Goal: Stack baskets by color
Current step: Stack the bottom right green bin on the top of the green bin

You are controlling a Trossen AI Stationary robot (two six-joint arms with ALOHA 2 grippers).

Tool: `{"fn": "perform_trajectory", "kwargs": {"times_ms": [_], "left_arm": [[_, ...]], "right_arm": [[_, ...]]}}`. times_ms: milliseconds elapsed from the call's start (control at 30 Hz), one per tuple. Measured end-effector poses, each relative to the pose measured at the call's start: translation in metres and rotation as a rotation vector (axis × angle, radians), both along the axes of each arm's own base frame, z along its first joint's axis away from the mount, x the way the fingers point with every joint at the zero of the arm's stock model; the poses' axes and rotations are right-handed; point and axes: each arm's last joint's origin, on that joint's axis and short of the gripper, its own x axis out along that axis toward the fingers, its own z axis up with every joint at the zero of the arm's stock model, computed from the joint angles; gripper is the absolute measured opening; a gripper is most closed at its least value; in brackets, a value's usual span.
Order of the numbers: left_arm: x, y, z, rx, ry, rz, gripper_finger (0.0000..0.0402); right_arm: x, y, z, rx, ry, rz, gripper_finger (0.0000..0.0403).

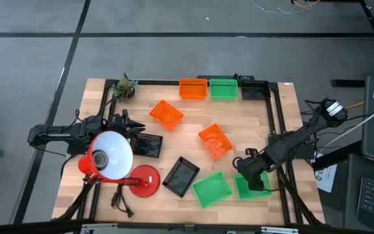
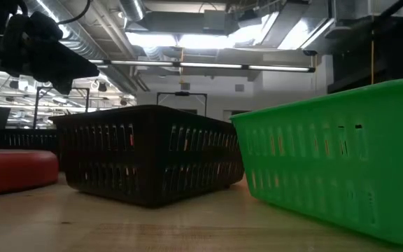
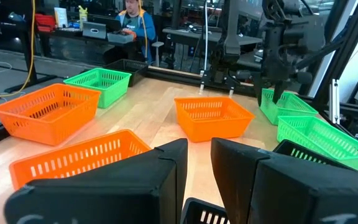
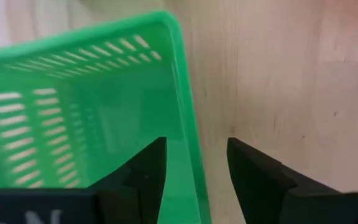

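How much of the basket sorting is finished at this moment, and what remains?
Done: nothing is clearly stacked; at the far edge one orange basket, one green basket and one black basket sit in a row. In hand: the right gripper is open astride the rim of the near-right green basket, not yet holding it. Left: the other loose baskets; the left gripper waits open by the lamp.

Three baskets in row along tabletop far edge. Two more baskets mid-table, apart. Lamp near left front, potted plant at far left corner. Right gripper over front-right basket, fingers straddling its wall. Left gripper beside lamp.
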Motion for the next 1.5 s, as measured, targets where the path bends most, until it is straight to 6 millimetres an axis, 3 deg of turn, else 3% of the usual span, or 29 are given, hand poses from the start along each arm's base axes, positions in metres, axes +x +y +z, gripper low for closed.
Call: {"fn": "perform_trajectory", "kwargs": {"times_ms": [200,433,667,833,1000,1200,1367,1500], "left_arm": [[0.0,0.0,0.0,0.0,0.001,0.0,0.0064],[0.0,0.0,0.0,0.0,0.001,0.0,0.0064],[0.0,0.0,0.0,0.0,0.001,0.0,0.0064],[0.0,0.0,0.0,0.0,0.001,0.0,0.0064],[0.0,0.0,0.0,0.0,0.0,0.0,0.0064],[0.0,0.0,0.0,0.0,0.0,0.0,0.0064],[0.0,0.0,0.0,0.0,0.001,0.0,0.0064],[0.0,0.0,0.0,0.0,0.0,0.0,0.0064]], "right_arm": [[0.001,0.005,-0.014,0.069,0.147,-0.031,0.0154],[0.001,0.006,-0.019,0.076,0.186,-0.04,0.0015],[0.003,-0.001,-0.014,0.003,0.205,-0.051,0.0003],[0.013,-0.005,0.017,-0.043,0.266,-0.001,0.0002],[0.027,-0.011,0.068,-0.19,0.227,0.029,0.0001],[0.049,-0.025,0.124,-0.586,-0.084,0.005,0.0001],[0.074,-0.05,0.149,-0.921,-0.295,-0.028,0.0],[0.092,-0.088,0.162,-1.145,-0.267,-0.029,0.0]]}}
